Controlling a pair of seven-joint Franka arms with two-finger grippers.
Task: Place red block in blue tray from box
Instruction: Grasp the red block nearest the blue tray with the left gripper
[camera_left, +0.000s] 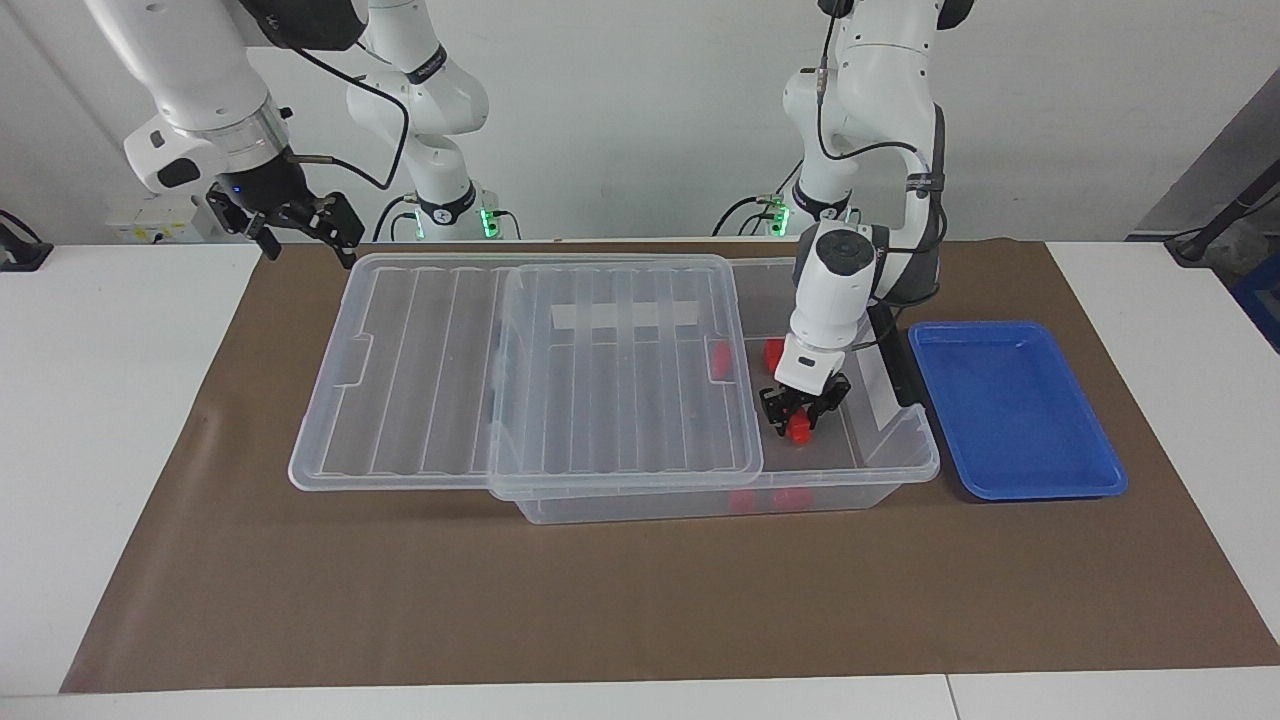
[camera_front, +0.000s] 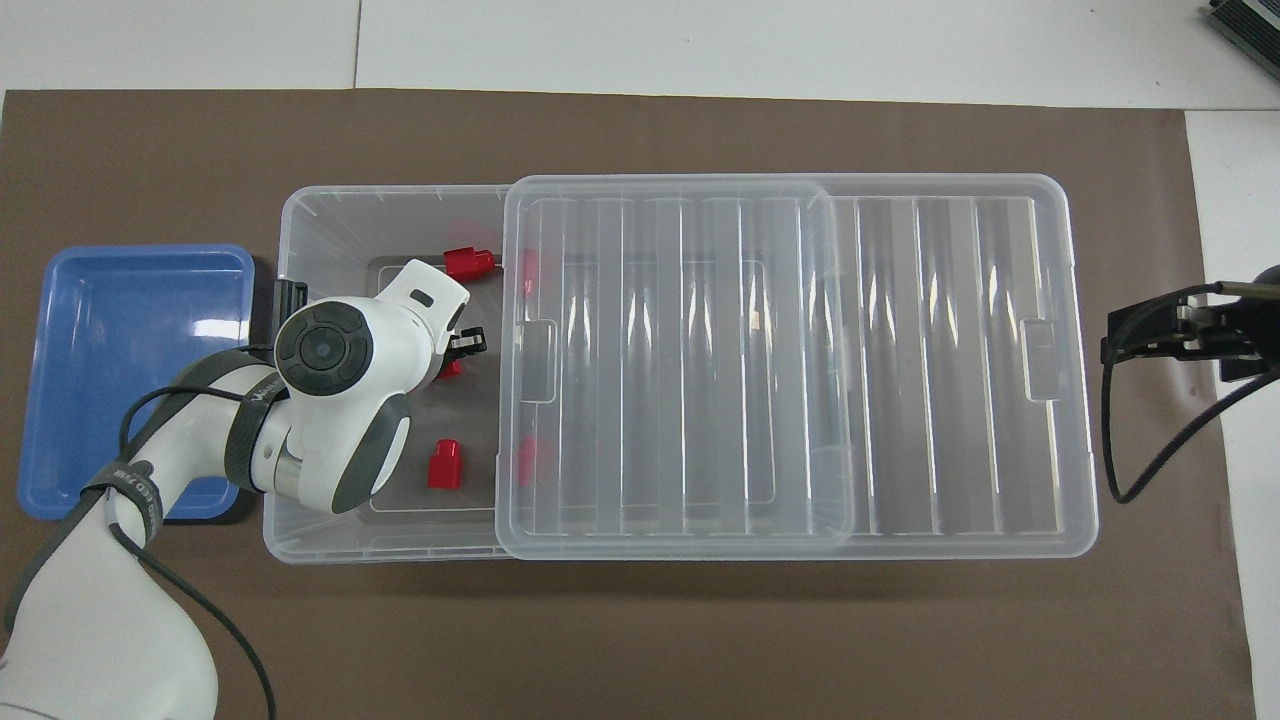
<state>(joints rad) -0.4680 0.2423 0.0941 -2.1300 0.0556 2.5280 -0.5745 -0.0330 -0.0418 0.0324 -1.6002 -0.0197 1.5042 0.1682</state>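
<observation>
Red block (camera_left: 797, 430), small, chunky and bright, sits pinched in the left hand (camera_left: 800, 418) inside the box (camera_left: 905, 470).

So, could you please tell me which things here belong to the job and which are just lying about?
Part of the job:
- red block, between the left gripper fingers, inside the box
- blue tray, beside the box
- lid, slid partly off

Lying about:
- other red blocks in the box
- right gripper, waiting over the table's edge
- brown mat
</observation>
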